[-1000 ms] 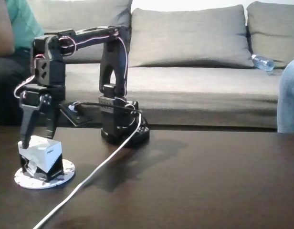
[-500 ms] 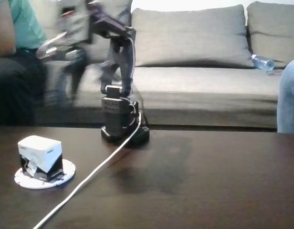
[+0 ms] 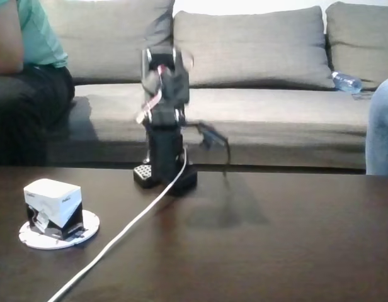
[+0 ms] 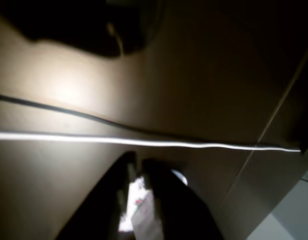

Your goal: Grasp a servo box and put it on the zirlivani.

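Where table lies open, servo box [image 3: 52, 200] on zirlivani [image 3: 87, 228].

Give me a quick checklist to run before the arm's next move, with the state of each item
1. servo box on the zirlivani: ok.
2. Box upright, not tipped off the disc: ok.
3. gripper apart from the box: ok, the arm is folded over its base.
4. Gripper open or shut: shut.
5. white cable away from the disc: ok.

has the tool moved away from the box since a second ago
Yes. It left the box on the disc and swung right and up, now blurred near the arm's base, before the sofa.
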`<state>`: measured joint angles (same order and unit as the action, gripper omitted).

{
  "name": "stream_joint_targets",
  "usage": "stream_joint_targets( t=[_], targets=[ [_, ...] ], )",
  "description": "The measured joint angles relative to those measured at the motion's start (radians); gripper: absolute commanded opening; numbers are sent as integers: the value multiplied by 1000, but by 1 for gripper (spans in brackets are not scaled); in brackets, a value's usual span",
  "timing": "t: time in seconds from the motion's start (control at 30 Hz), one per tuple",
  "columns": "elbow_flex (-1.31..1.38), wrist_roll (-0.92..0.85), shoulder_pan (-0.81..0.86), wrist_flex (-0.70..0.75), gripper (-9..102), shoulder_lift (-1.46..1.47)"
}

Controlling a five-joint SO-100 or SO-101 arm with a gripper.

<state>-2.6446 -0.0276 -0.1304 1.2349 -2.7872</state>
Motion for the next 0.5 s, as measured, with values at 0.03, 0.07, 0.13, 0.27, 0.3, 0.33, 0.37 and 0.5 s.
stream_joint_targets(
  t=[0.03,0.07,0.13,0.27,0.3,0.33,0.37,0.5],
  targets=[
    [-54,0,-8,12,0,-91],
    [-95,0,-15,38,0,-186],
    [-170,0,-28,109,0,-383],
    [-210,15,-46,149,0,-548],
    [-212,25,-46,147,0,-528],
    [-218,31,-48,143,0,-532],
    [-225,37,-51,135,0,-532],
    [-279,38,-58,123,0,-561]
  ],
)
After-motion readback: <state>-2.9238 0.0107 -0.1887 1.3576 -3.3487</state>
